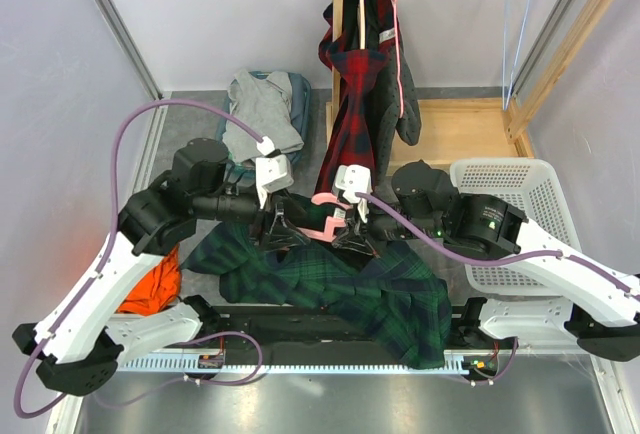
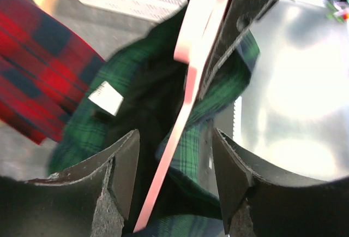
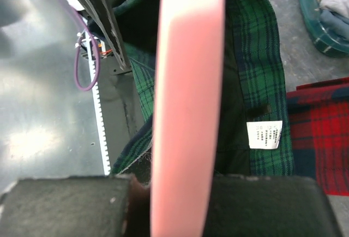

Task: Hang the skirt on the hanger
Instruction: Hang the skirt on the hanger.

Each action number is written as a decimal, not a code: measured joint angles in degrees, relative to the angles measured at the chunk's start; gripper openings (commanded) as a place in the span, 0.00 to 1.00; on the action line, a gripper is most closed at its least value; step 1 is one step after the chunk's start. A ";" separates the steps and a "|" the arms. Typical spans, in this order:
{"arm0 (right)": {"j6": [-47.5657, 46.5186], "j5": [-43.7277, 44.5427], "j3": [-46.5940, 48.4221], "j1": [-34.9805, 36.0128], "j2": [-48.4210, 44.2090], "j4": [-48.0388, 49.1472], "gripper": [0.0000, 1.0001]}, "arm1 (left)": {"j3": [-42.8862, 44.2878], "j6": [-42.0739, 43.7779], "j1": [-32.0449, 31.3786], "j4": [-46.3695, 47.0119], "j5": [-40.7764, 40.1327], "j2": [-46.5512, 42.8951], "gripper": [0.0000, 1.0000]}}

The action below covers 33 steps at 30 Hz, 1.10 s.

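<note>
The green plaid skirt (image 1: pixel 350 289) lies crumpled on the table between the two arms. Above its upper edge is the pink hanger (image 1: pixel 330 219). My right gripper (image 1: pixel 352 229) is shut on the hanger, whose pink bar (image 3: pixel 188 84) runs up from between the pads (image 3: pixel 262 204). Under it show the skirt's waistband (image 3: pixel 256 57) and white label (image 3: pixel 264 134). My left gripper (image 1: pixel 283 224) is open. Its fingers (image 2: pixel 117 166) straddle the hanger's thin pink bar (image 2: pixel 188 95) and a fold of skirt (image 2: pixel 191 149), with a gap on both sides.
A red plaid garment (image 1: pixel 352 104) hangs from the wooden rack (image 1: pixel 345 14) behind. A white basket (image 1: pixel 520 199) stands at the right. Grey clothes in a teal bin (image 1: pixel 262 114) lie at the back left, and an orange cloth (image 1: pixel 150 289) lies near the left arm.
</note>
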 measured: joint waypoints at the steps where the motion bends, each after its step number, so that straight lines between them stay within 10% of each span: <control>1: 0.00 -0.35 0.00 0.02 -0.02 -0.07 0.00 | -0.33 0.35 0.00 -0.70 0.74 0.26 0.61; 12: 0.00 -2.73 -0.04 0.02 -0.31 -0.11 0.00 | -2.73 3.39 -0.42 -4.07 7.96 2.56 0.41; 17: 0.00 -3.78 -0.15 0.11 -0.52 -0.31 0.00 | -3.19 4.57 -2.03 -4.59 7.54 3.89 0.02; 25: -0.02 -4.83 -1.40 0.04 -1.49 -0.24 0.00 | -3.23 5.62 -5.16 -4.76 4.09 3.06 0.02; 33: 2.10 -5.05 -5.75 0.24 -5.55 4.35 0.66 | -3.26 6.19 -8.31 -5.60 -1.44 -0.31 0.02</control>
